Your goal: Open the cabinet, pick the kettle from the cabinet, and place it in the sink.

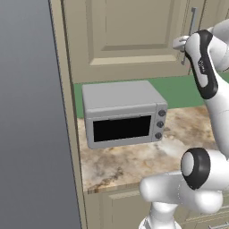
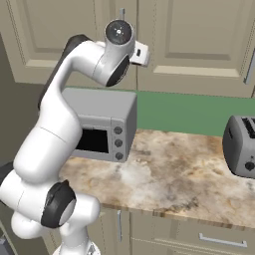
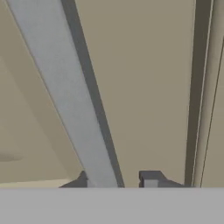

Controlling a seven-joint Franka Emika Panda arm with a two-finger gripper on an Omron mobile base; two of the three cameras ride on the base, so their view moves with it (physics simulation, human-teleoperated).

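The beige upper cabinet (image 1: 129, 36) is closed, its raised-panel door facing me. Its long grey bar handle (image 3: 65, 87) runs slantwise across the hand view and passes down between my gripper's fingertips. My gripper (image 3: 117, 178) is open around the bar, with the left fingertip (image 3: 82, 179) against it and the right fingertip (image 3: 151, 178) a little apart. In the left base view the gripper (image 1: 181, 44) is at the lower part of the handle (image 1: 193, 20). In the right base view the hand (image 2: 142, 54) points at the door (image 2: 45, 30). The kettle is hidden behind the door. The sink is out of view.
A grey toaster oven (image 1: 123, 114) stands on the marbled counter (image 1: 134, 163) under the cabinet. A grey toaster (image 2: 241, 147) sits at the counter's right. A tall grey panel (image 1: 27, 112) walls off the left. Base cabinets with short handles (image 2: 221, 241) run below.
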